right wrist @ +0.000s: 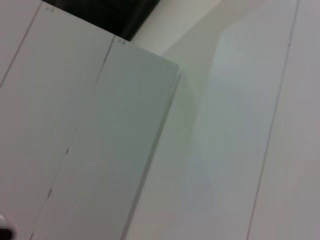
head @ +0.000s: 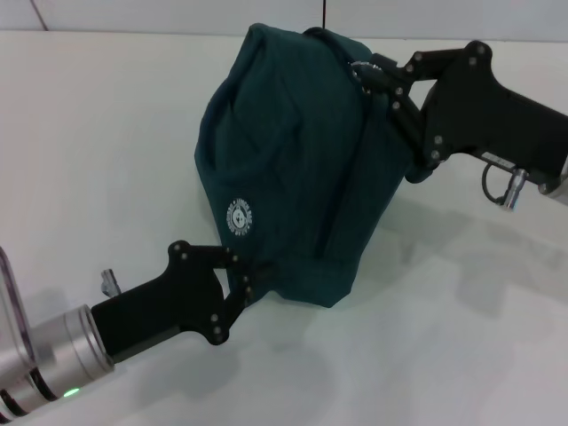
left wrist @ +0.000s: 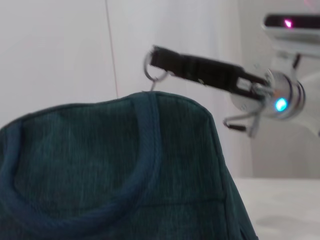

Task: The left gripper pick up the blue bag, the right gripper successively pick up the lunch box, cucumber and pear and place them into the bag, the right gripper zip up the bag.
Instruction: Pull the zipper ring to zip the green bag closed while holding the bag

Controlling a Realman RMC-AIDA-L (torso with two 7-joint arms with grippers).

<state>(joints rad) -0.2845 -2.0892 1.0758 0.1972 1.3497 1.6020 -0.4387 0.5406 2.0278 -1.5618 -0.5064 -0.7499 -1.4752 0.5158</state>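
In the head view, upper right of centre, the right gripper (head: 366, 78) has its fingers pinched together on a small metal ring, the zipper pull (head: 357, 67), at the top edge of the blue bag (head: 293, 169). The left wrist view shows the same pinch from the side: the ring (left wrist: 154, 73) hangs from the dark fingertips just above the bag's top seam (left wrist: 150, 107), with the arm reaching in from the right of that frame. The bag, dark teal in these pictures, bulges in the middle of the head view and rests on the white table (head: 106, 160). The left gripper (head: 250, 282) reaches in from the lower left of the frame, its fingers closed on the bag's bottom corner fabric. The lunch box, cucumber and pear are not visible; they are likely already inside. The coming pull turns on this: the zipper line runs along the top seam away from the right fingers, while the left grip is about to let go of the opposite lower corner, so it won't brace the bag against the tug.
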